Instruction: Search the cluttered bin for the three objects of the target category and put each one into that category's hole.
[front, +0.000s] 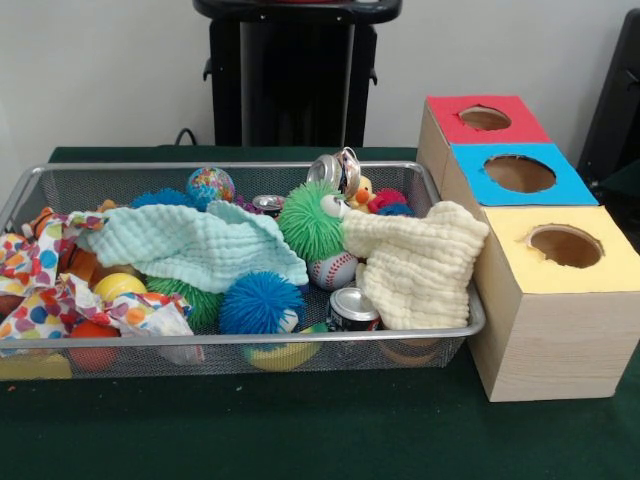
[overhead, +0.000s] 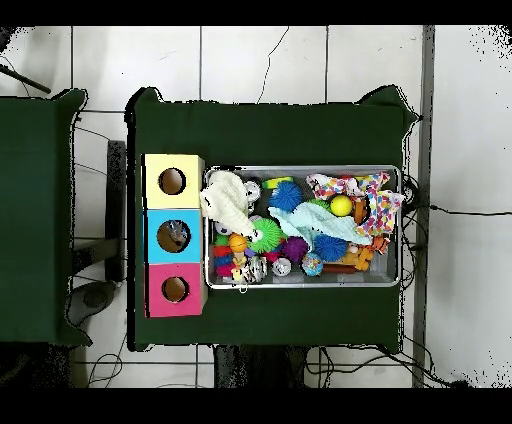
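Note:
The wire mesh bin stands on the green table, filled with toys and cloths; it also shows in the overhead view. No crushed clear bottle shows plainly in the bin; any are hidden under the clutter. Three wooden boxes with holes stand beside the bin: red-topped, blue-topped and yellow-topped. In the overhead view something pale glints inside the blue box's hole; I cannot tell what it is. The gripper and arm are out of both views; only the black pedestal shows.
A mint cloth, a cream cloth and a spotted cloth cover much of the bin. Spiky balls, green and blue, a baseball and silver cans lie among them.

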